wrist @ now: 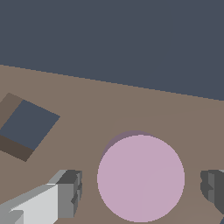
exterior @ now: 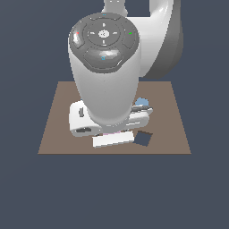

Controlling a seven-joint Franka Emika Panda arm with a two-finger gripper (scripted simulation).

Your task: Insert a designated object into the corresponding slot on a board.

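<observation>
In the wrist view the pale pink round disc (wrist: 141,178) lies flat on the brown board (wrist: 131,105). A thin darker crescent (wrist: 127,134) shows along one edge of it. The round slot is otherwise hidden beneath the disc, and I cannot tell whether the disc sits fully in it. My gripper (wrist: 142,189) is open and straddles the disc, one finger (wrist: 70,192) on each side with a gap to the disc's edge. In the exterior view the arm and hand (exterior: 109,125) cover the disc and the round hole above the board (exterior: 58,134).
The dark square hole (wrist: 28,127) lies beside the disc and also shows in the exterior view (exterior: 144,139). The blue pentagon (exterior: 142,102) peeks out behind the hand. The pink letter G is out of view. The board's far edge borders the dark floor (wrist: 113,39).
</observation>
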